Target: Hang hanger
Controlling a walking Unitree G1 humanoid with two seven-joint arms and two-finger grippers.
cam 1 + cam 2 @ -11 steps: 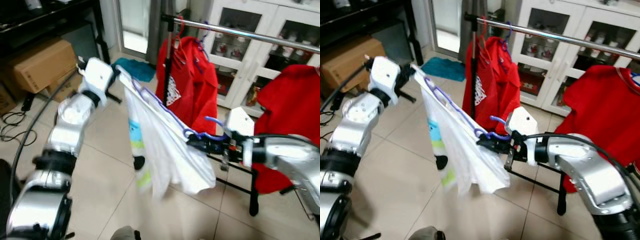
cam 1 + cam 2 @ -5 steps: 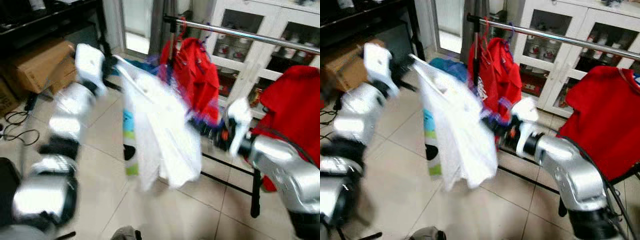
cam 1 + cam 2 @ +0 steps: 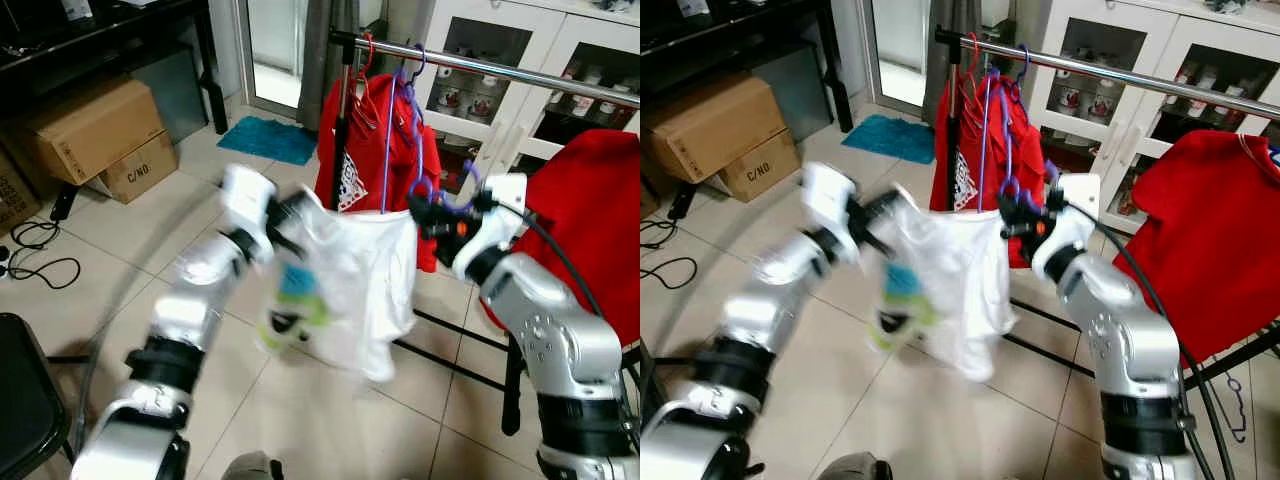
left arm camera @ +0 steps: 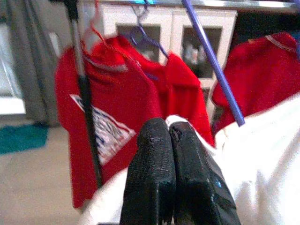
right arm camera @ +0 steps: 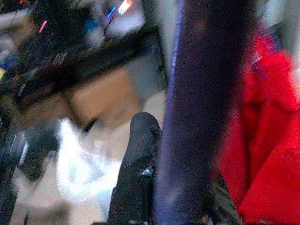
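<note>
Gripping the purple hanger just below the rail, the right pincer was clamped shut on it, the left pincer pinched the white shirt, and hooking remained undone.

Bright, even indoor daylight; motion blur on my left arm and in my right wrist view.

Light enters from the glass door behind the rail and glints along that metal. My left arm and the white shirt smear with movement, while the cardboard boxes stay sharp. My right wrist view is heavily blurred: the purple hanger fills it out of focus. Floor shadows are soft.
</note>
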